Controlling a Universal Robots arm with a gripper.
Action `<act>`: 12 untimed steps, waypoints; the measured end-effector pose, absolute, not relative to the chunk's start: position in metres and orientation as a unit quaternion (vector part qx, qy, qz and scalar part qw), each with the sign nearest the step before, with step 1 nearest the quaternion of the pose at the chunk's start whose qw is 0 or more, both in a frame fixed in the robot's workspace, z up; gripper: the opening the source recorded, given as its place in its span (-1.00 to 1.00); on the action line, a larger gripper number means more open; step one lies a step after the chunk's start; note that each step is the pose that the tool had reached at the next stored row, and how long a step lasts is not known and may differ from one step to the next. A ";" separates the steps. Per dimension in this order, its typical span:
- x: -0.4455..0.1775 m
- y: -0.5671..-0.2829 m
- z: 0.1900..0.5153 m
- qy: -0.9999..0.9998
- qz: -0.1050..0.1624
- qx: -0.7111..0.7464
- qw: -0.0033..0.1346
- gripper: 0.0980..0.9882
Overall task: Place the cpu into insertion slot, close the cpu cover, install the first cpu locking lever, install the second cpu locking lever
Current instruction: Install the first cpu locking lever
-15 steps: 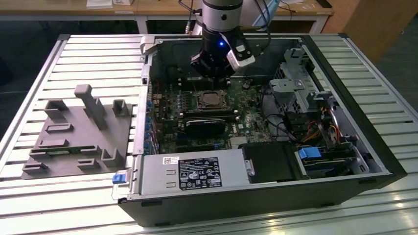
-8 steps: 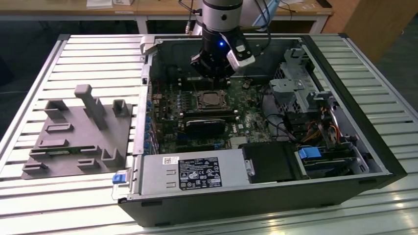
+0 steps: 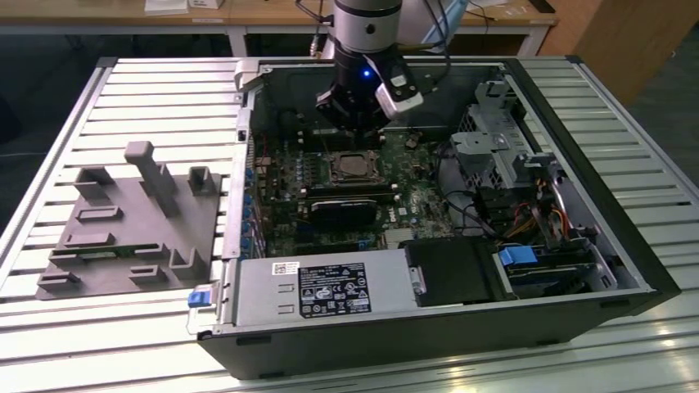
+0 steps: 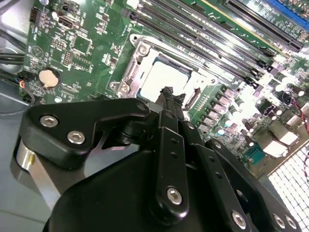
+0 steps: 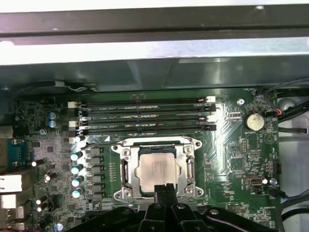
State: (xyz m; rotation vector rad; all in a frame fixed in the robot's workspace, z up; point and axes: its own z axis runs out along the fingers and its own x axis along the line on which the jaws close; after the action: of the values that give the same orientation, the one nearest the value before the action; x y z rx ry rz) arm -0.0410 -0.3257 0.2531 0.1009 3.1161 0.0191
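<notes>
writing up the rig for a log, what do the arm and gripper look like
The silver-grey cylindrical arm ends in a black wrist with a small blue light and a pale boxy module on its side. The black gripper has jointed link fingers studded with silver screw heads.

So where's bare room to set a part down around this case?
Bare slats of the ribbed metal table beyond the grey moulded fixture block, and at the exterior view's right of the open black computer case. Inside is crowded: green circuit board, cable bundle, silvery power supply box.
</notes>
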 end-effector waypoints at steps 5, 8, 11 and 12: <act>-0.053 -0.326 0.253 0.999 0.006 0.032 0.014 -0.99; -0.062 -0.326 0.253 0.999 0.006 0.032 0.016 -0.99; -0.070 -0.326 0.253 0.999 0.006 0.032 0.018 -0.99; -0.073 -0.326 0.253 0.999 0.006 0.032 0.018 -0.99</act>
State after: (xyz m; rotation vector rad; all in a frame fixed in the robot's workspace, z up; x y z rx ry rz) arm -0.0731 -0.3257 0.2531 0.1005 3.1034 0.0197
